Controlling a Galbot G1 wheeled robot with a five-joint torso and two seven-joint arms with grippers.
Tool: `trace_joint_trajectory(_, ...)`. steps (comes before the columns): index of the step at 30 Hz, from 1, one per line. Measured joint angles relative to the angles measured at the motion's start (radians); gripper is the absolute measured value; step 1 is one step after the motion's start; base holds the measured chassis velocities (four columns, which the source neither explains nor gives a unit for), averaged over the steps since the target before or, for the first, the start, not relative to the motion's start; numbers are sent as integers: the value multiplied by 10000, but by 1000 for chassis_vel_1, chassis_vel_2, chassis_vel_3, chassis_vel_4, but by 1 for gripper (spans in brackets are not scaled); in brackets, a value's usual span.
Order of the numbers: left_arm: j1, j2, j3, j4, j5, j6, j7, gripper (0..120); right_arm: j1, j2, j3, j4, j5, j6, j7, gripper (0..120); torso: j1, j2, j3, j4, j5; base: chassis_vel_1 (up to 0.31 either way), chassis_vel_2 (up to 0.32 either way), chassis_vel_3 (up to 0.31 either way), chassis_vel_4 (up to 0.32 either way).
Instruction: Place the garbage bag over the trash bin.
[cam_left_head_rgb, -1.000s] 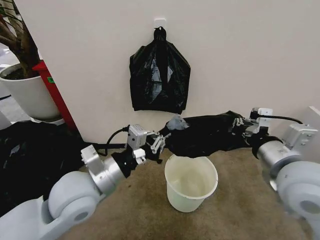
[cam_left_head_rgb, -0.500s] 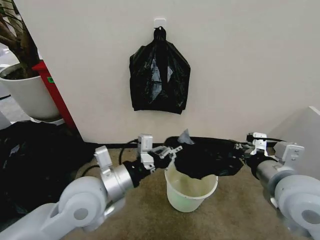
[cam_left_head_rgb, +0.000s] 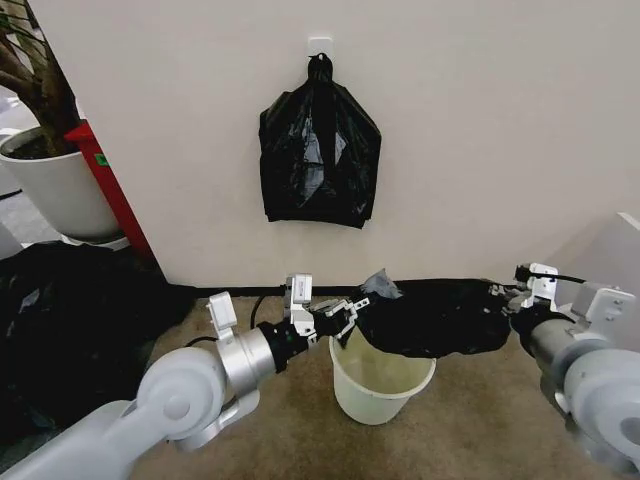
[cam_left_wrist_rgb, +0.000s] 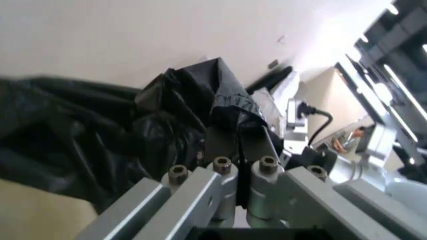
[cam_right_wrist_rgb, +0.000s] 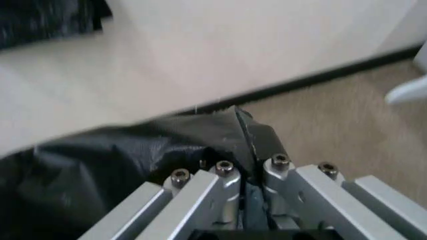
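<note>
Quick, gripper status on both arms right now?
Left gripper: shut on the garbage bag, at the bag's left end over the trash bin.
Right gripper: shut on the garbage bag's right end.

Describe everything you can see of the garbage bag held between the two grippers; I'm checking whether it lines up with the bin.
The garbage bag is thin, glossy black plastic, heavily wrinkled. It is stretched sideways, sagging in the middle, over the trash bin, hiding the bin's far rim; its near rim shows. The left gripper is shut on one end, where a crumpled corner sticks up; the right gripper is shut on the other end. In both wrist views the plastic is pinched between closed fingers.
</note>
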Motion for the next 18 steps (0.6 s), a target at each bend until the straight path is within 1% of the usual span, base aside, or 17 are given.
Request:
trace_joint_trajectory(3,372,10,69,-18,-136,-7,-388,0,-387,155,-154,-5,649,-232,18,0,0,0,0,-2,3,0,0,0,0)
trace_joint_trajectory(6,641,162,64,-173,-75,-15,-463,0,-344,40,-84,-6,1081,-281,139,0,0,0,0,0,0,0,0,0,0)
trace_joint_trajectory(7,751,294,31,-308,-5,3,-395,0,-201,-121,119,-6,1471,-280,240,0,0,0,0,3,3,0,0,0,0)
trace_joint_trajectory(9,765,396,0,-443,91,30,-274,0,225,-402,591,-9,2378,-288,509,0,0,0,-1,2,3,0,0,0,0)
trace_joint_trajectory(11,574,411,54,-579,162,-7,-268,0,1035,-787,1213,-8,3873,-296,1028,0,0,0,0,3,2,0,0,0,0)
trace_joint_trajectory(12,574,411,54,-579,162,-7,-268,0,1035,-787,1213,-8,3873,-296,1028,0,0,0,0,3,2,0,0,0,0)
trace_joint_trajectory(13,395,385,104,-684,164,-28,-281,0,1419,-1044,1639,-7,4639,-294,1333,0,0,0,1,5,2,0,0,0,0)
trace_joint_trajectory(14,300,367,122,-746,161,-30,-278,0,1608,-1242,1973,-7,5088,-296,1439,0,0,0,1,5,-1,0,0,0,0)
trace_joint_trajectory(16,98,325,156,-948,105,-27,-261,0,1648,-1686,2823,-3,5943,-322,1352,0,0,0,0,1,-3,0,0,0,0)
trace_joint_trajectory(18,70,326,158,-1011,93,-21,-244,0,1608,-1752,3001,-4,6163,-326,1327,0,0,0,0,-1,0,0,0,0,0)
